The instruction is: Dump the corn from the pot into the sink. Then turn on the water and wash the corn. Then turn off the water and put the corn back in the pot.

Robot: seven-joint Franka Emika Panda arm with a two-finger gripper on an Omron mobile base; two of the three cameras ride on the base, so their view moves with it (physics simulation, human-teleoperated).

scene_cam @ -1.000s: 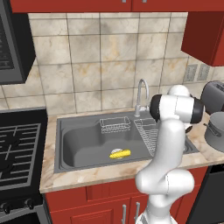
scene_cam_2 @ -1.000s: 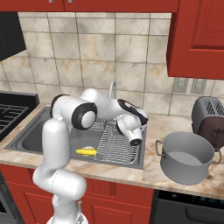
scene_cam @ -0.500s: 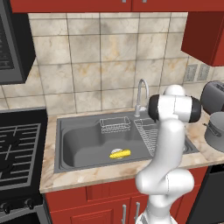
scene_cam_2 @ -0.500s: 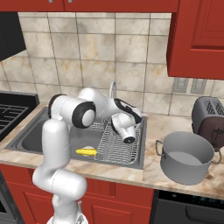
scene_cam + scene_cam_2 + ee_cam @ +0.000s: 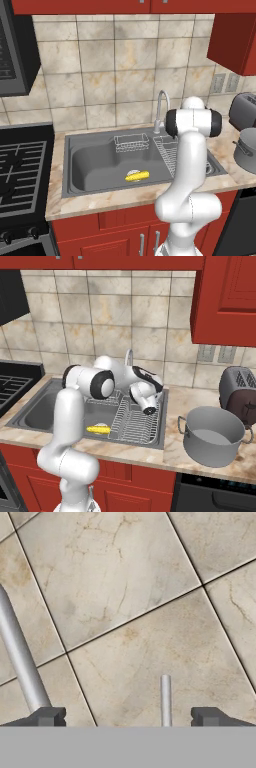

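The corn (image 5: 136, 175) is lying in the sink (image 5: 90, 167), near the basin's front edge, so the dumping looks done, and the pot (image 5: 212, 435) is standing empty on the table toward its right end, just in front of the toaster (image 5: 240, 393). The step in hand seems to be turning on the water. The end effector (image 5: 127, 717) is standing wide open and holding nothing, its two dark fingertips (image 5: 47, 716) rising apart in the hand view and facing the tiled wall (image 5: 130, 587). Between them a thin chrome rod is showing, probably the tap's handle (image 5: 165, 699), while the tap's neck (image 5: 20, 657) is crossing at the left. From the right base view the hand (image 5: 145, 398) is hanging over the wire rack (image 5: 135, 423) at the sink's right side, close to the tap (image 5: 160, 110) at the back edge. To do this well, the arm should be centring the thin handle between the fingers, keeping clear of the neck, and pushing the lever gently rather than clamping hard, since so slim a rod is likely to slip aside
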